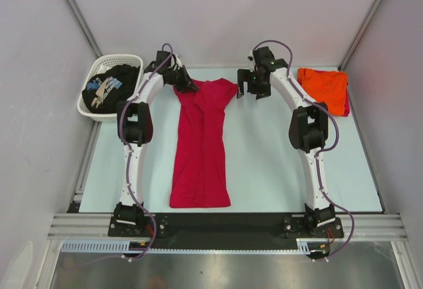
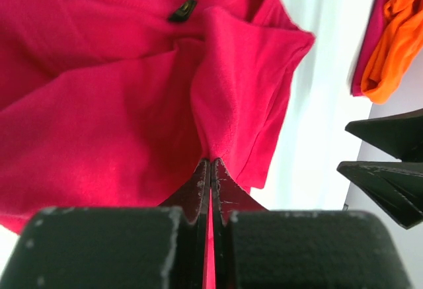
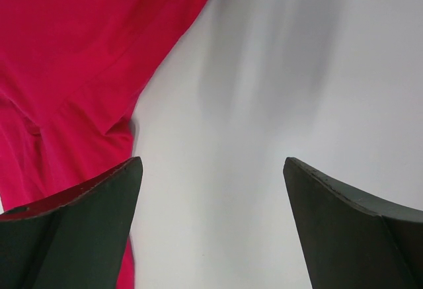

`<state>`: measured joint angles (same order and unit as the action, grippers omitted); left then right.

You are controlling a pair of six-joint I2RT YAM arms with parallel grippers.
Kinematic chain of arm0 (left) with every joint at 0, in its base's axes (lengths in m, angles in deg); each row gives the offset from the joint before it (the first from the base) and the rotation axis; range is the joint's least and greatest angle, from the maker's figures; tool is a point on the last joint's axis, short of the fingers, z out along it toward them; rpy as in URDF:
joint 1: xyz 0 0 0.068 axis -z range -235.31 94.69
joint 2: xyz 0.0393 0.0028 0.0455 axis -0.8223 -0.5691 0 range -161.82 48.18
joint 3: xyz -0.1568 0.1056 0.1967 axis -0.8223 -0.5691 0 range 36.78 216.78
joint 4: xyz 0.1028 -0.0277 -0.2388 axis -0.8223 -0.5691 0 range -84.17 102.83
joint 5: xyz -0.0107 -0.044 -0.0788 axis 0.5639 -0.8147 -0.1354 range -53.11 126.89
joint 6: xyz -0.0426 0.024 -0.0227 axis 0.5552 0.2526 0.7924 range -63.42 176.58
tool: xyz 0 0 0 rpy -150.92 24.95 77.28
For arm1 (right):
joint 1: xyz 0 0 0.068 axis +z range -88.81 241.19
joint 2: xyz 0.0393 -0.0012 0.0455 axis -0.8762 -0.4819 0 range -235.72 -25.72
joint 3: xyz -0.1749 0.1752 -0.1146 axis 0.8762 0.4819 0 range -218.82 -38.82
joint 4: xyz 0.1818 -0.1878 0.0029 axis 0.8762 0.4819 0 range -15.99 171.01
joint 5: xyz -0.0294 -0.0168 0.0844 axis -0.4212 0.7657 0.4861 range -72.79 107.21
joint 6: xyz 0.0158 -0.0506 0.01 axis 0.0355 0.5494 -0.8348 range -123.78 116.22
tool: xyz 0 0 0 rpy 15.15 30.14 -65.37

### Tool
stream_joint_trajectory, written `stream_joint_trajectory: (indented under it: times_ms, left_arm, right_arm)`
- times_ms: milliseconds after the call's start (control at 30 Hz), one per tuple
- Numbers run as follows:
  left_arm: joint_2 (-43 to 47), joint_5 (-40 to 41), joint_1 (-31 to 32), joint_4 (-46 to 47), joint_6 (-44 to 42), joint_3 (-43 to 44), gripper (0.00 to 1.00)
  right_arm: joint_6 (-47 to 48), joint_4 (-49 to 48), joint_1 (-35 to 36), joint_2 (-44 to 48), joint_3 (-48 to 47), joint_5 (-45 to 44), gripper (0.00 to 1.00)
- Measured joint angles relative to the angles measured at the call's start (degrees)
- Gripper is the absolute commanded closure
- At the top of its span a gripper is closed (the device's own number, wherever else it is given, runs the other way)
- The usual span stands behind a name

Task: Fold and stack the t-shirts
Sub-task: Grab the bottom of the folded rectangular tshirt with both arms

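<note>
Looking down from above, a red tee (image 1: 200,143) lies flat and lengthways on the table (image 1: 277,170) between the two arms. Its sides are folded in to a narrow strip and its collar is at the far end. The left gripper (image 1: 192,86) is clamped on the cloth near the middle of the strip, just below the collar. The right gripper (image 1: 254,90) hangs just beside one shoulder, jaws wide, holding nothing. The likely aim is to take both far corners and fold the tee toward its near hem. Well out past the right gripper, an orange tee (image 1: 324,87) sits folded as the stack, with a rim of red cloth showing under it. Out past the left gripper, a black tee (image 1: 109,85) waits bundled in a white basket (image 1: 129,59); its pale print is too crumpled to read. In the left wrist view, the fingers are pressed together with a thin fold of red pinched between the tips. The cloth rises in a ridge ahead of them, toward a small dark neck label (image 2: 182,10) on which no writing can be made out. In the right wrist view, the fingers stand far apart with bare table between them. The red sleeve edge lies just ahead of and beside one finger, not between the two.
</note>
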<state>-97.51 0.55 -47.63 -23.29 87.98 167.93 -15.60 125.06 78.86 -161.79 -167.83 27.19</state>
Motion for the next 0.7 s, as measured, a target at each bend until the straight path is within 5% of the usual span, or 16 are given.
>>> stream_joint_trajectory:
  times_ms: [100, 200, 700]
  left_arm:
    - [-0.04, 0.02, 0.00, -1.07, -0.04, -0.39, 0.88]
    - [-0.42, -0.37, 0.00, -1.81, -0.61, -0.48, 0.01]
    - [1.11, 1.42, -2.36, -1.14, -1.90, -1.16, 0.00]
  right_arm:
    - [0.00, 0.00, 0.13, 0.00, 0.00, 0.02, 0.06]
    - [-0.02, -0.02, 0.24, 0.00, 0.00, 0.02, 0.06]
    - [-5.27, -7.93, 0.59, -6.27, -5.05, 3.04, 0.08]
